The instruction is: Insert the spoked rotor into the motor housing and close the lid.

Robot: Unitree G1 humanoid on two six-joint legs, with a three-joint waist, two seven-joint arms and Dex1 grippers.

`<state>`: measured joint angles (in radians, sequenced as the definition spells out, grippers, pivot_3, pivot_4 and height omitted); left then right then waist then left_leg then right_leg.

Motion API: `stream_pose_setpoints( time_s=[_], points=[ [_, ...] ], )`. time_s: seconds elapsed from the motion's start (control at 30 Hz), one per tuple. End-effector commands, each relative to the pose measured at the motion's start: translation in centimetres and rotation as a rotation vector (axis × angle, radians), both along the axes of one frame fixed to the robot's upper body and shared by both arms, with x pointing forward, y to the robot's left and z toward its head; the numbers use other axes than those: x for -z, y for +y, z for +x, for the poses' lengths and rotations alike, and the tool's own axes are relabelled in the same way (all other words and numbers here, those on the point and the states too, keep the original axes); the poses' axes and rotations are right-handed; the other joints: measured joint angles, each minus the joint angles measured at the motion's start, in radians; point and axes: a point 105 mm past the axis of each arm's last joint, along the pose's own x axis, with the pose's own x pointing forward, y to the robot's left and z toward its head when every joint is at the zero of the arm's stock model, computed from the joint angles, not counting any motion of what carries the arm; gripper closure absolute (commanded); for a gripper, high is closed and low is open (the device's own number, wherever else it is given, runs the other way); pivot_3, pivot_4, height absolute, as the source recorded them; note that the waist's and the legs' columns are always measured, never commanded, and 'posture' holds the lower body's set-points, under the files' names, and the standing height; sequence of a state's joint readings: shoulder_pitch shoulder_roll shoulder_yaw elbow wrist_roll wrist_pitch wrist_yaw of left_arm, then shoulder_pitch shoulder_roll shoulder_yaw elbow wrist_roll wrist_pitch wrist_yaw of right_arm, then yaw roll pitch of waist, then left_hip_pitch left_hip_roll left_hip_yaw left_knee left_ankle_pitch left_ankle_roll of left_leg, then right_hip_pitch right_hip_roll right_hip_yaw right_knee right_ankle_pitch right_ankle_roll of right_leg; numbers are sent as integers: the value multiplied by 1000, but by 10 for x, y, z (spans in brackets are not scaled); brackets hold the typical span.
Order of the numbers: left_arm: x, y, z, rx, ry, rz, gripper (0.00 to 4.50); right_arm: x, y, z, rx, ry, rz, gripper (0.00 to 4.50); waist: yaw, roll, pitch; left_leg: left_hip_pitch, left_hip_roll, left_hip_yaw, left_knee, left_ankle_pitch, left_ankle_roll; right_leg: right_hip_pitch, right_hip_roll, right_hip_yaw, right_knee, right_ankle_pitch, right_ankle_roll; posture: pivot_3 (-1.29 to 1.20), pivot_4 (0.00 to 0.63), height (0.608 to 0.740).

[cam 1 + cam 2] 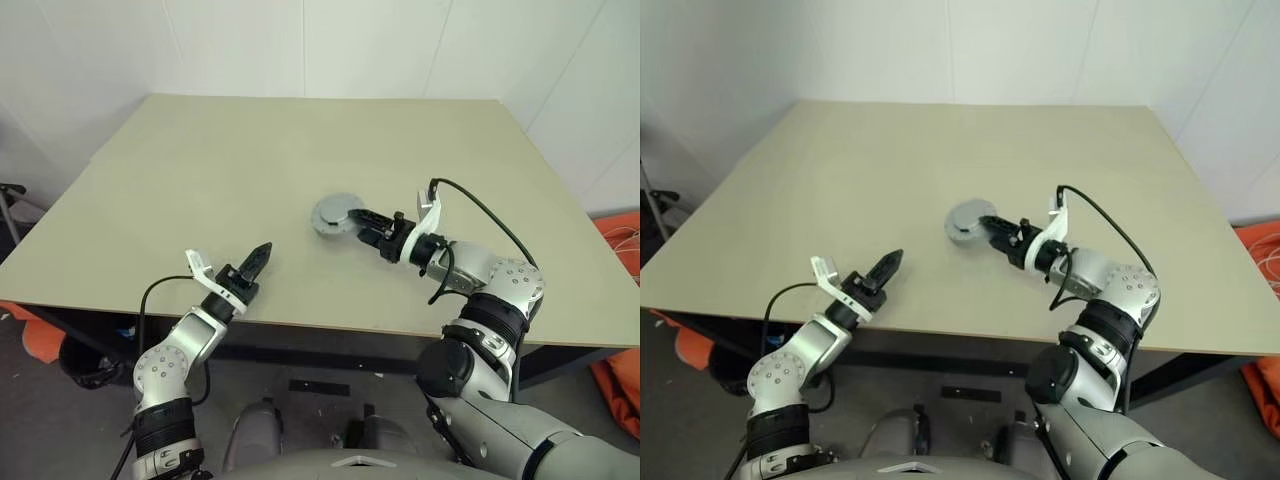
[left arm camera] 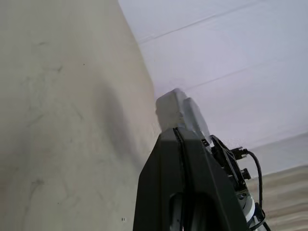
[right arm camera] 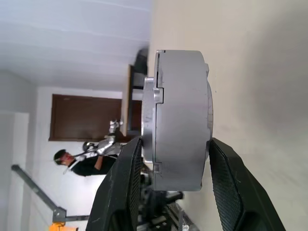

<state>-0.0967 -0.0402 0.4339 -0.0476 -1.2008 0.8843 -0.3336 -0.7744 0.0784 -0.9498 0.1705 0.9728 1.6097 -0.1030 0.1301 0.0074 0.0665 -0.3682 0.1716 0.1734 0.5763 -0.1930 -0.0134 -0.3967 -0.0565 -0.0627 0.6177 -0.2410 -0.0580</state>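
Note:
A grey round motor housing (image 1: 334,213) with its lid (image 3: 150,120) seated on it hangs close over the middle of the table, held flat. My right gripper (image 1: 354,215) is shut on it, one black finger (image 3: 125,183) on each flat side. A seam between the lid and the thicker body (image 3: 185,120) shows in the right wrist view. I cannot tell whether the housing touches the table. The spoked rotor is hidden. My left gripper (image 1: 264,249) is shut and empty, above the table's front edge on the left, pointing toward the housing (image 2: 180,108).
The beige table (image 1: 200,170) is bare around the housing. Its front edge runs just under my left gripper. Orange material (image 1: 622,250) lies on the floor at the right. A person (image 3: 72,161) stands far off by a brown door.

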Motion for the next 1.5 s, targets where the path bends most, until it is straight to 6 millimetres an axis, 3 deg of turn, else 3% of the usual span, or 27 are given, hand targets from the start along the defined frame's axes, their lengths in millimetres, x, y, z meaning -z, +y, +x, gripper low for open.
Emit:
stream_pose_setpoints(
  time_s=[0.03, 0.23, 0.47, 0.6, 0.97, 1.5],
  points=[
    [-20, -3, -6, 39, -50, -82, 4113, -46, 14, -2, -41, -173, 69, 2514, -1, 0, 0, 0, 0, 0, 0, 0, 0, 0, 0, 0, 0, 0, 0, 0, 0, 740],
    [-38, -10, -6, 67, -78, -133, 2343, -51, 25, -8, -71, -180, 77, 2514, -3, 0, 0, 1, -1, -1, 1, 0, 0, 4, 0, 0, -2, 0, 6, 0, 0, 740],
    [-44, -21, 0, 104, -58, -156, 71, -46, 27, -10, -72, -155, 72, 2514, -4, 0, 0, 3, -1, -2, 1, 2, -3, 6, 0, 0, -2, 0, 9, 0, 0, 740],
    [-43, -30, 6, 123, -32, -174, 28, -47, 33, -14, -84, -156, 81, 2514, -3, 0, 0, 3, -1, -2, 1, 2, -4, 6, 0, 0, -2, 0, 10, 0, 0, 740],
    [-64, -44, 14, 180, -83, -313, 28, -58, 43, -28, -108, -130, 115, 2514, -3, 0, 0, 2, -1, -3, 2, 2, -4, 7, 0, 0, -3, 1, 12, 0, 0, 740],
    [-64, -56, 26, 192, -86, -322, 28, -63, 50, -37, -122, -141, 116, 2514, -5, -1, 0, 0, -2, -4, 5, 2, -4, 9, 0, 0, -7, 4, 17, 0, 0, 740]
  ],
)
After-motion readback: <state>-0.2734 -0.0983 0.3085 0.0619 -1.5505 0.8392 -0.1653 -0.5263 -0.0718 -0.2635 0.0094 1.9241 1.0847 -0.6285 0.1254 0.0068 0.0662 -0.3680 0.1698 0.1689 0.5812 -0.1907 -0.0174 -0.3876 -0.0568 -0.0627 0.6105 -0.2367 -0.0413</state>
